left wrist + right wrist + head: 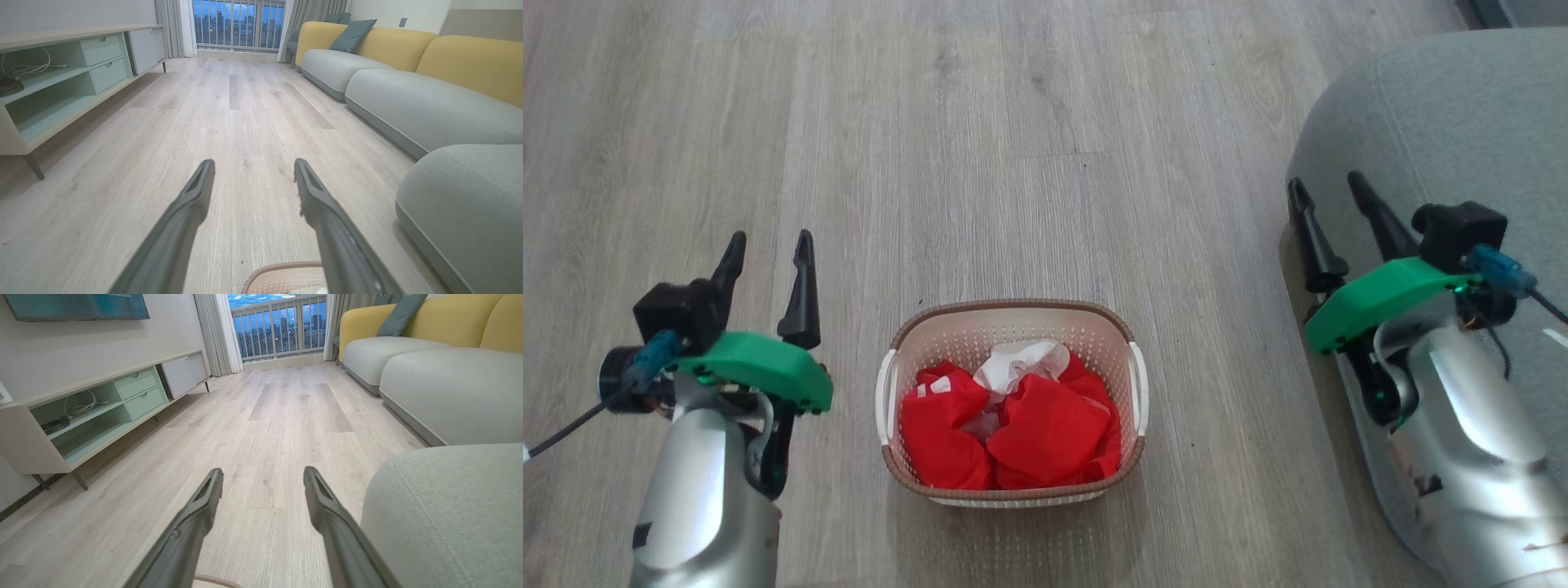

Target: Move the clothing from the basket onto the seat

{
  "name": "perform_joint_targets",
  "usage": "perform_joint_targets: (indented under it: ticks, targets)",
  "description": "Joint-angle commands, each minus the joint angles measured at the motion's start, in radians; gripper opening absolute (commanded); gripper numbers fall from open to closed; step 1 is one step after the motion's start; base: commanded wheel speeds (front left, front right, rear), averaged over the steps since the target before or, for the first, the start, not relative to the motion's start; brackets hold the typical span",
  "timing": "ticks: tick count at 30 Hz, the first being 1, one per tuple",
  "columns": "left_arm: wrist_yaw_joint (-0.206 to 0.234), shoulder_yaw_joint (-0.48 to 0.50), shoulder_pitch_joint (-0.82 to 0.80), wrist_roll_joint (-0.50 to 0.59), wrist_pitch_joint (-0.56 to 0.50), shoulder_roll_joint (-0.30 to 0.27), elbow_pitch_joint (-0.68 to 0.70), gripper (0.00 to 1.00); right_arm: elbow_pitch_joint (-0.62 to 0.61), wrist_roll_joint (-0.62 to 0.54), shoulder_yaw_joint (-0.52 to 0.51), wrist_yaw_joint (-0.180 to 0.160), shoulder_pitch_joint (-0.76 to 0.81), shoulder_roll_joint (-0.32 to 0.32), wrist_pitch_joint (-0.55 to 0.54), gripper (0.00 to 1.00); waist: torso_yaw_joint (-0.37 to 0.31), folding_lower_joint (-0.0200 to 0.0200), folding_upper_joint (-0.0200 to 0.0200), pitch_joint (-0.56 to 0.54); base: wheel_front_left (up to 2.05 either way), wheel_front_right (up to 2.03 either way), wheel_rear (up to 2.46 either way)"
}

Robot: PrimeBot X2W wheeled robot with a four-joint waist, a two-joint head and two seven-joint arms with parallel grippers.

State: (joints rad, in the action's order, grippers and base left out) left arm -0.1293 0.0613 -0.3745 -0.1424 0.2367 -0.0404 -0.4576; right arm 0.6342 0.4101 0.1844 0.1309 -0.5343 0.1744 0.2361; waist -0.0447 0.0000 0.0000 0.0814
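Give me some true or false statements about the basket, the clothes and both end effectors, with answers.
1. The basket sits on the wooden floor. True.
2. The clothing lies on the seat. False: it is in the basket.
3. The left end effector and the right end effector are both open and empty. True.
4. The seat is on the robot's left. False: it is on its right.
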Motion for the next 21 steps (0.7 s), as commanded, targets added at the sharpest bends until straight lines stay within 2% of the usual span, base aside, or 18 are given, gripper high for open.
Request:
perform_joint_targets:
  ticks: [1,4,11,21]
  targets:
    - [-0.001,0.031,-0.06,0.037,0.017,-0.018,0.029,1.0,-0.024,-0.033,0.013,0.0,-0.055,0.013,0.018,1.0,-0.001,0.0,0.0,0.001,0.0,0.0,0.0]
    - [-0.001,0.04,-0.065,0.074,0.025,-0.017,0.032,1.0,-0.022,-0.066,0.012,0.0,-0.065,0.017,0.026,1.0,-0.003,0.0,0.0,0.004,0.0,0.0,0.0]
    - [-0.001,0.054,-0.059,0.073,0.025,-0.014,0.035,1.0,-0.028,-0.076,-0.027,0.0,-0.054,0.009,0.026,1.0,-0.003,0.0,0.0,0.004,0.0,0.0,0.0]
    - [-0.001,0.04,-0.045,0.062,0.025,-0.011,0.023,1.0,-0.055,-0.083,-0.024,0.0,-0.051,0.003,0.026,1.0,-0.005,0.0,0.0,0.017,0.0,0.0,0.0]
